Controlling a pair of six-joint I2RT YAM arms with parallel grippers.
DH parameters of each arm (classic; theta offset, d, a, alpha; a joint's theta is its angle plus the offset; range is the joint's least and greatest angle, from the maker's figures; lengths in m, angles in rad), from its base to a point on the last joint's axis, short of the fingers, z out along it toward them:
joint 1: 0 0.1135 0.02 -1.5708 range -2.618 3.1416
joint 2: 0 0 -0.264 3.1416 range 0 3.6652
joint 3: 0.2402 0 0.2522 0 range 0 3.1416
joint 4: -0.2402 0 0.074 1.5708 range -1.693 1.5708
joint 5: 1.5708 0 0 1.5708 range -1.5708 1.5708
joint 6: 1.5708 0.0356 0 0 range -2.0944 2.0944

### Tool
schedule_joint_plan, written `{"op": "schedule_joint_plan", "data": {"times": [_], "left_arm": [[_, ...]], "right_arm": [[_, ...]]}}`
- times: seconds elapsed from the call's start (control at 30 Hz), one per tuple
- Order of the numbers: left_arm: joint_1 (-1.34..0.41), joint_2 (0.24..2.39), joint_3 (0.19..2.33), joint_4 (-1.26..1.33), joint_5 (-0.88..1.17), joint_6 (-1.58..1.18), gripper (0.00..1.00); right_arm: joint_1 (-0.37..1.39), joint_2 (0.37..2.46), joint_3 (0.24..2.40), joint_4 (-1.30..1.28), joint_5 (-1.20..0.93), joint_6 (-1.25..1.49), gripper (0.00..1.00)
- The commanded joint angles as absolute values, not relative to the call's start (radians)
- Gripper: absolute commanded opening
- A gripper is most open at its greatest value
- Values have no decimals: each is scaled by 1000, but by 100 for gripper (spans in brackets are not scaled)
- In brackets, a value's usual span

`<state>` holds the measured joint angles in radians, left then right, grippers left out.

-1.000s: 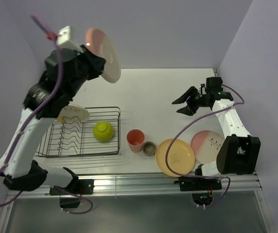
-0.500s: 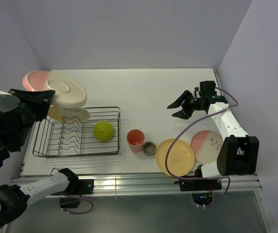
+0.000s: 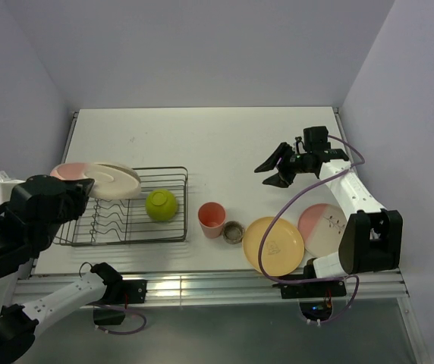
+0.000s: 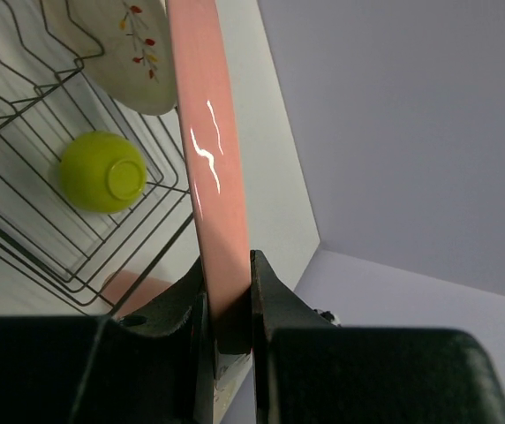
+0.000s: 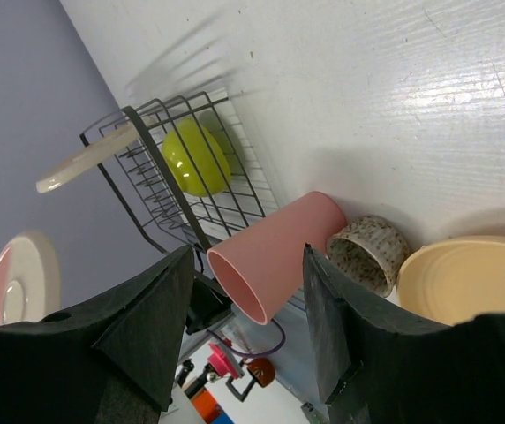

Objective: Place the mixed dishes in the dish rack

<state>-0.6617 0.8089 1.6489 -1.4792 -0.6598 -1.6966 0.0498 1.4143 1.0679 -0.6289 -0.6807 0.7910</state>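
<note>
1. Between the dark fingers of the left gripper (image 4: pixel 228 300), a glossy cream-and-pink plate (image 4: pixel 208 159) is pinched by its thin rim, edge-on to the wrist camera.
2. Just past that plate, a sprig-painted plate (image 4: pixel 116 49) leans in the dark wire dish rack (image 3: pixel 186 205). A smooth, round yellow-green bowl (image 3: pixel 161 205) sits further along.
3. Half a second ago the held plate hung higher above the far side of the rack. Now it lies lower, over the rack's far-left corner.
4. Across the table, the right gripper (image 3: pixel 266 174) is spread and empty, with the pink cup (image 3: pixel 212 218) ahead of its fingers. It has drifted slightly left.
</note>
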Motion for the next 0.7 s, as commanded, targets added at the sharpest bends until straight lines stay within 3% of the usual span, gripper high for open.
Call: {"op": "schedule_joint_plan", "data": {"times": [0.0,0.4,0.67], "left_arm": [[-664,796,1615,-1374,-702,-1792,0],[-658,954,1577,-1374,-773,-1758,0],[-601,943,1477,-1373,-749,-1772,0]], "right_arm": [[57,1417,1075,-621,-672,773,59],[55,1419,1108,-722,-640,701,59],[57,1448,1127,-772,-632,664,59]]}}
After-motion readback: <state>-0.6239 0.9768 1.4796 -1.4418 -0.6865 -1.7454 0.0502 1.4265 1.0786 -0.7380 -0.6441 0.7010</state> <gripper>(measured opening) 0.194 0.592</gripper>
